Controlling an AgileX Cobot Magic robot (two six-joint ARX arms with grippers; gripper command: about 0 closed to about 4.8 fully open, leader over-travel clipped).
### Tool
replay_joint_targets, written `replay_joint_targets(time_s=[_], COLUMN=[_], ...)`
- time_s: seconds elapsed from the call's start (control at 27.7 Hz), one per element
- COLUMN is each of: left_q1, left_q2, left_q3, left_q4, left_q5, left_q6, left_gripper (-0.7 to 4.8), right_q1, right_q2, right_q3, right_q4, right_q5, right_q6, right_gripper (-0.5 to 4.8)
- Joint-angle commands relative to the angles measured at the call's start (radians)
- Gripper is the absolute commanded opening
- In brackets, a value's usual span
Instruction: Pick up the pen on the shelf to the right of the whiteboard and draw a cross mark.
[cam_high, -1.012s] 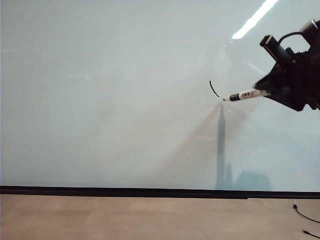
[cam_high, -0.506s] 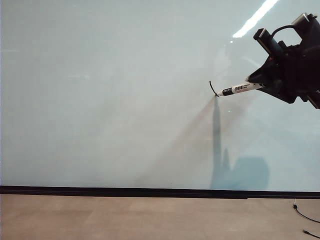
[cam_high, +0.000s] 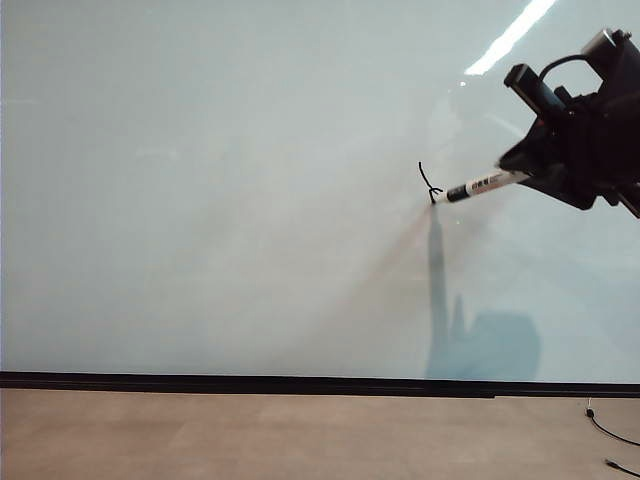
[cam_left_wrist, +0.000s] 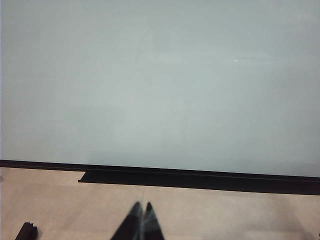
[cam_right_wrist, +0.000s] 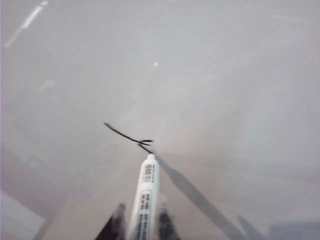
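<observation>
Now my right gripper (cam_high: 528, 176), at the far right, clamps the pen (cam_high: 478, 186), tip on the whiteboard (cam_high: 220, 200) drawing the cross mark (cam_high: 429, 182); next, a crossing stroke. My left gripper (cam_left_wrist: 142, 212) idles pinched shut.

The pen (cam_right_wrist: 145, 197) carries black label bands with print too blurred to read; the whiteboard (cam_high: 220, 200) around it bears no readable text

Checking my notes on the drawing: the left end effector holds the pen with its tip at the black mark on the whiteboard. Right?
Not the left: the right end effector holds the pen, tip at the black mark on the whiteboard, as the right wrist view shows.
</observation>
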Motion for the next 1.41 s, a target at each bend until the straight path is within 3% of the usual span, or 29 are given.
replay_joint_targets(time_s=[0.04, 0.43, 0.72, 0.94, 1.16, 1.41], left_q1=[0.0, 0.0, 0.0, 0.0, 0.0, 0.0], left_q2=[0.0, 0.0, 0.0, 0.0, 0.0, 0.0], left_q3=[0.003, 0.003, 0.003, 0.003, 0.003, 0.003], left_q4=[0.008, 0.008, 0.008, 0.008, 0.008, 0.008], left_q5=[0.004, 0.004, 0.004, 0.004, 0.004, 0.004], left_q6=[0.004, 0.004, 0.004, 0.004, 0.004, 0.004], left_gripper=[-0.05, -0.05, -0.04, -0.04, -0.05, -0.04], right_q1=[-0.002, -0.002, 0.0, 0.045, 0.07, 0.075], right_q2=[-0.002, -0.002, -0.016, -0.086, -0.102, -0.101], right_q3=[0.003, -0.002, -0.011, -0.061, -0.054, 0.06], right_q4=[-0.003, -0.017, -0.01, -0.007, -0.037, -0.238], right_q5=[0.054, 0.126, 0.042, 0.051, 0.011, -0.042], right_q6=[-0.02, -0.038, -0.037, -0.069, -0.205, -0.49], right_gripper=[-0.05, -0.05, -0.05, -0.05, -0.05, -0.05])
